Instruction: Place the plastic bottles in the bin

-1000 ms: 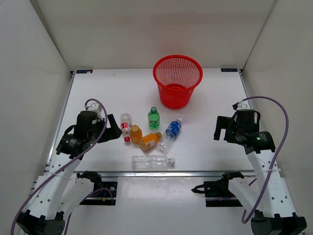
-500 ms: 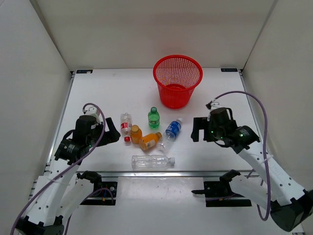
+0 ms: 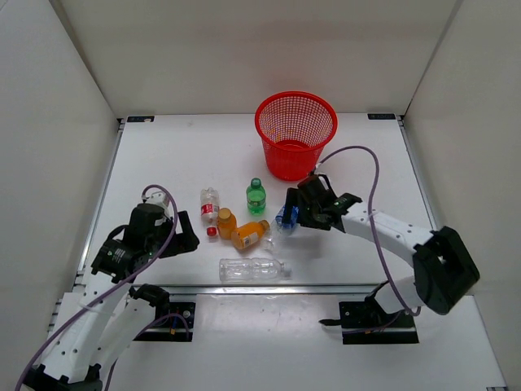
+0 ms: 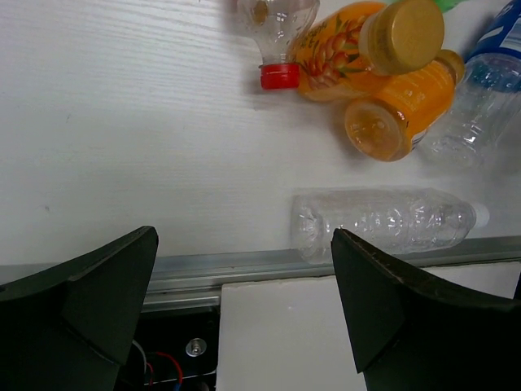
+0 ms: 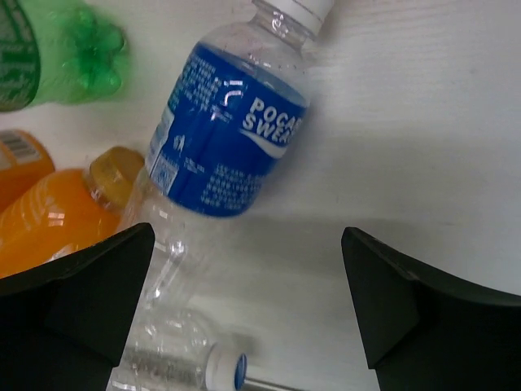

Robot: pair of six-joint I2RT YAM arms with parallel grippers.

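Observation:
The red mesh bin (image 3: 295,134) stands at the back centre. Six bottles lie in a cluster before it: green (image 3: 256,196), blue-labelled (image 3: 286,216), two orange (image 3: 226,222) (image 3: 250,235), clear with red label (image 3: 210,207) and long clear (image 3: 254,269). My right gripper (image 3: 293,217) is open just over the blue-labelled bottle (image 5: 232,138), which lies ahead of the fingers and toward the left one, not between them. My left gripper (image 3: 188,231) is open and empty, left of the cluster. Its view shows the long clear bottle (image 4: 383,224) and the orange ones (image 4: 399,114).
The table's metal front edge (image 4: 228,265) runs just under the long clear bottle. White walls enclose the table on three sides. The right wrist view also shows the green bottle (image 5: 57,49) and an orange one (image 5: 57,220).
My right arm has swung from the right side leftward to the blue-labelled bottle. My left arm has drawn back a little toward the near edge. The bottles have not moved.

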